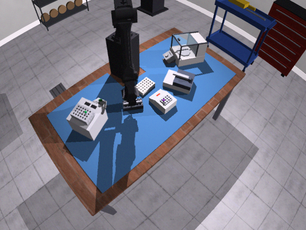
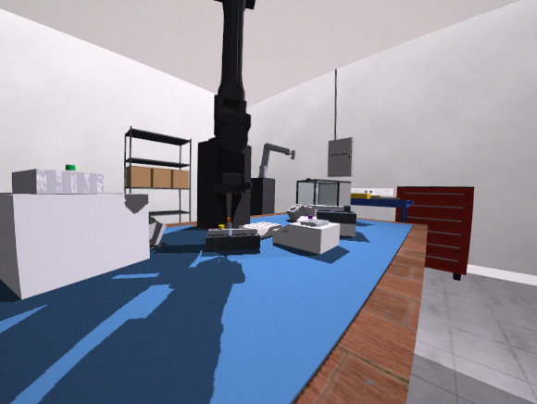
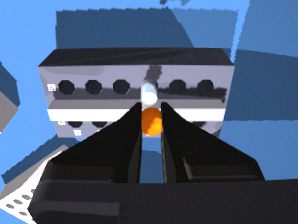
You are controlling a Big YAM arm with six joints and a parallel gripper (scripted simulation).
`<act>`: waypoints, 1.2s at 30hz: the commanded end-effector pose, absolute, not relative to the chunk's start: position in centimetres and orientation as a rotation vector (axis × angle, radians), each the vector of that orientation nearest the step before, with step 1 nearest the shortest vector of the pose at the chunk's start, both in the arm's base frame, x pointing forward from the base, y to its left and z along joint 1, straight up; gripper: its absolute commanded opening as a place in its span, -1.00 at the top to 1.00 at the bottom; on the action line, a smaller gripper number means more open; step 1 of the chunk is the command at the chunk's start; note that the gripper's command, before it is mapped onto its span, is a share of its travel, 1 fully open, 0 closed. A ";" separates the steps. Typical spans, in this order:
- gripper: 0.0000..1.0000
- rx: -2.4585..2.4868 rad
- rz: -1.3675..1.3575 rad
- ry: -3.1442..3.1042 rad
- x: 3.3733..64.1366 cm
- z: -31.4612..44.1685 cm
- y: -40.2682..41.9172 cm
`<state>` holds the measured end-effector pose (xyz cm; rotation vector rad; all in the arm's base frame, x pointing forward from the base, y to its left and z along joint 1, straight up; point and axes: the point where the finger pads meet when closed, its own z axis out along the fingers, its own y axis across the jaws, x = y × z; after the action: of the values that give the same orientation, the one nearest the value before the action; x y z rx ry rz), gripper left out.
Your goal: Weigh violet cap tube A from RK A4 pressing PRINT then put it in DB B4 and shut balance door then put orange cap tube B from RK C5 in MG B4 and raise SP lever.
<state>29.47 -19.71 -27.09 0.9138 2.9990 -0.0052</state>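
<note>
My gripper points down and is shut on tube B, by its orange cap. The tube's clear body is at bore B4 of the magnet block; how deep it sits is hard to tell, and the cap stands well above the block. Tube A's violet cap shows in the dry block. The balance has its glass top pane apparently shut. The spectrophotometer's dark lever is visible; its position is unclear.
A yellow-capped tube stands in the magnet block near tube B. The white rack is close beside the gripper. The mixer, with green-capped tubes, stands at the other side of the magnet block.
</note>
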 end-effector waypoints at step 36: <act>0.82 0.911 0.000 2.999 29.9 -29.4 -19.1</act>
<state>29.44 -19.66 -28.65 0.9208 2.9993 -0.0067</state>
